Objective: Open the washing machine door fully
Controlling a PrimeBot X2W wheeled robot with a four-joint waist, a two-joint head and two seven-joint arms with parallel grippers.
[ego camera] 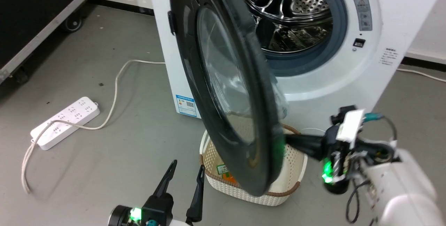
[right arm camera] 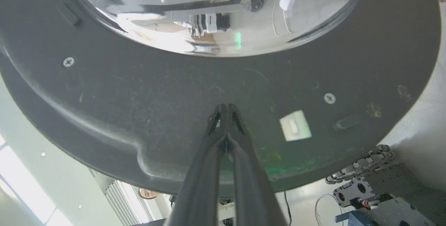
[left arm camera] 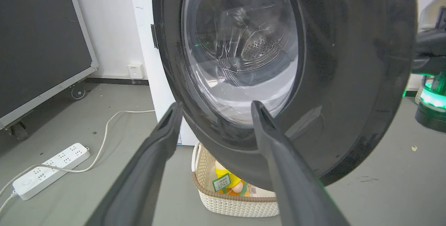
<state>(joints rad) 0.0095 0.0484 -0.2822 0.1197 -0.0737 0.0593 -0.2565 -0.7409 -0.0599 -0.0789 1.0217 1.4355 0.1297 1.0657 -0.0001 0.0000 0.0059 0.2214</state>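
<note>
Right gripper: my two fingers are pressed together with nothing between them.
Right fingertips: they sit at the dark inner rim of the washing machine door, just below its bulging glass bowl. I cannot tell whether they press on it.
Left gripper: my fingers are spread apart and hold nothing, pointing at the door's outer face.
Door from my left gripper: just ahead of the fingertips and apart from them, its glass window straight in front.
Door from my right gripper: it stands across the fingertips, with its lower edge hiding them in the head view.
Door's stance: swung well out from the washing machine, hinged on the side nearer my left gripper, nearly edge-on to my head.
Drum: uncovered, beyond my right gripper and above it, ringed by the grey gasket.
Basket: on the floor between my two grippers, under the door's lower edge. A green tag and something yellow lie inside.
Power strip: on the floor well to the left of my left gripper, its pale cable running toward the machine.
</note>
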